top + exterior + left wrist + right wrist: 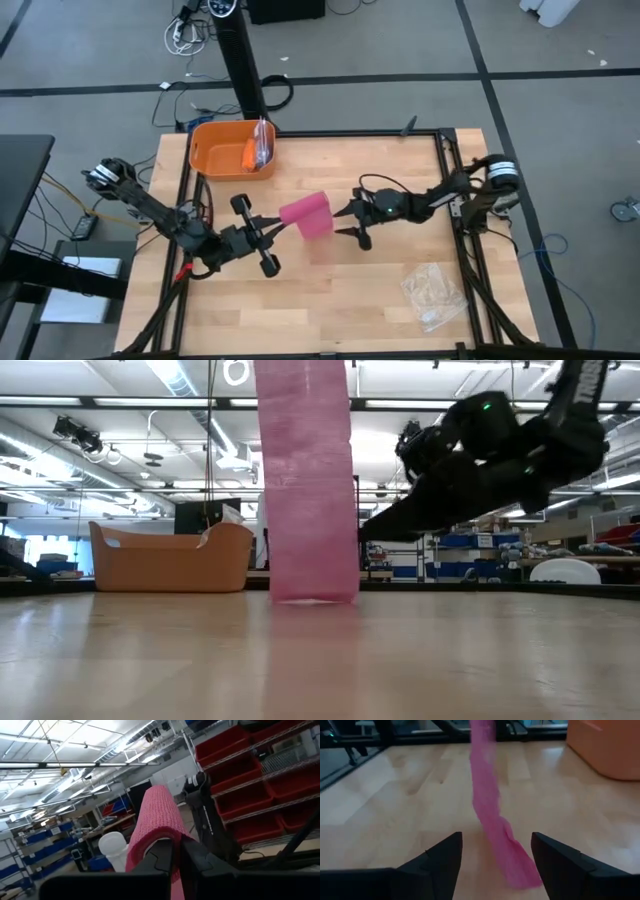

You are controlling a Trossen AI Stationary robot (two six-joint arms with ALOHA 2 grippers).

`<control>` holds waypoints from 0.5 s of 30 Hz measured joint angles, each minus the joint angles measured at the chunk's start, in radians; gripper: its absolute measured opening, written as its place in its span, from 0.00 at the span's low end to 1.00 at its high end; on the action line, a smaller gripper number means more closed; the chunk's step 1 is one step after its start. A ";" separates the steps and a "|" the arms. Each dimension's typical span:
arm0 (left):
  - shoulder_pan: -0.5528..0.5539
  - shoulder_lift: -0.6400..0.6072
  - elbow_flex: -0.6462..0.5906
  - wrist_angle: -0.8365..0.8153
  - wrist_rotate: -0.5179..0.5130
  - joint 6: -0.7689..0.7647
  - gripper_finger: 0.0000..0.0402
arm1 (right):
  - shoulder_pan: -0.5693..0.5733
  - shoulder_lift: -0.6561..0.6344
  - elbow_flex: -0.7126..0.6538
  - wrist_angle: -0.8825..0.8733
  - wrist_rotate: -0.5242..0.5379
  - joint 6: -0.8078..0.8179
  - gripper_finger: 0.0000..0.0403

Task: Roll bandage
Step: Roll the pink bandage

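Left claw (272,232) grips hanging bandage (308,215); right claw (352,221) released; tub (215,160) behind.

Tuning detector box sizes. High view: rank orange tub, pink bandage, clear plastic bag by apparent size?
1. orange tub, clearly the largest.
2. clear plastic bag.
3. bandage, hanging from the left gripper, so it is seen foreshortened from above.

Bag and bandage look close; that order is unsure.

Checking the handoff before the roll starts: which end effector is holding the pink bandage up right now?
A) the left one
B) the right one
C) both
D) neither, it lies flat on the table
A: the left end effector is shut on the bandage, which hangs to the table; the right end effector stands open, clear of the strip.
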 joint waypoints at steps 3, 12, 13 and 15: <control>0.000 0.000 0.019 -0.024 -0.002 0.002 0.05 | -0.015 0.073 0.058 0.001 -0.038 0.012 0.59; -0.007 -0.005 0.021 0.040 -0.089 0.084 0.05 | -0.009 0.261 0.151 0.005 -0.163 0.092 0.46; -0.014 -0.011 0.021 0.033 -0.091 0.098 0.05 | -0.007 0.272 0.151 0.008 -0.147 0.102 0.43; -0.019 -0.021 0.021 0.040 -0.092 0.105 0.05 | 0.005 0.280 0.151 0.021 -0.124 0.108 0.34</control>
